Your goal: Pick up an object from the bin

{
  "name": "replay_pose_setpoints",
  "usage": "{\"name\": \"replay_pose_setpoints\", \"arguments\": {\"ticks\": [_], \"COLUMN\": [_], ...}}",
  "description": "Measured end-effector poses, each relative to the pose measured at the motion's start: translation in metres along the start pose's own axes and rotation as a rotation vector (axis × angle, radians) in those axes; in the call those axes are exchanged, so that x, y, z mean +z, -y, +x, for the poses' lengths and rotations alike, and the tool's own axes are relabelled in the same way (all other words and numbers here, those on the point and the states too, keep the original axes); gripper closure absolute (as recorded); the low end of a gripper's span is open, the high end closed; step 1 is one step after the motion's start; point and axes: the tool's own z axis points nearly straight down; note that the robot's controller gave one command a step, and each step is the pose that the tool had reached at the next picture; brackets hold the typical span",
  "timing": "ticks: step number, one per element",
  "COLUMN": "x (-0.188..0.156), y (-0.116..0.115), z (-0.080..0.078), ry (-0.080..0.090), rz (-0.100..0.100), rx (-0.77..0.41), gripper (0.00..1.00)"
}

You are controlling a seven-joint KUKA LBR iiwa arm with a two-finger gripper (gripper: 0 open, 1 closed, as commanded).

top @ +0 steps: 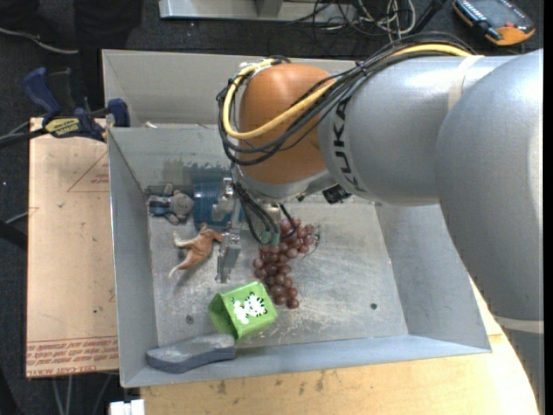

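Bin (130, 232) status, left to right.

- Far left: a small grey-and-blue figure (168, 204) lay against a blue plastic piece (206, 195).
- Near left: a flat grey-blue slab (190, 353) lay along the near wall.
- Left of centre: a tan toy animal (197, 247) lay on its side with its legs out.
- Gripper (226, 262) sat low in the bin just right of the animal, between it and a bunch of dark red grapes (281, 262). The wrist and cables covered its upper part, so I couldn't tell if it was spread or closed. Nothing was visibly pinched.
- Just nearer than the gripper: a green cube with a white pattern (244, 311), close to the near end of the grapes.

Judgement: this was grasp set-up, with no pick made yet. The tan animal and the grapes were the closest candidates, and I couldn't tell which was the target.

The next move would need the gripper centred on one item only. The animal is thin and could twist out. The grapes are lumpy and could slip. After that it should close, then lift straight up, clear of the cube and the bin walls.
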Motion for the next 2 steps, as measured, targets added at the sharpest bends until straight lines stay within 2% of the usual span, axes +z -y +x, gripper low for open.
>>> {"name": "replay_pose_setpoints", "arguments": {"ticks": [1, 2], "x": [0.093, 0.093], "y": [-0.0082, -0.0081], "z": [0.047, 0.047], "ry": [-0.003, -0.003], "rz": [-0.001, -0.001], "rx": [0.161, 0.161], "gripper": [1.0, 1.0]}}
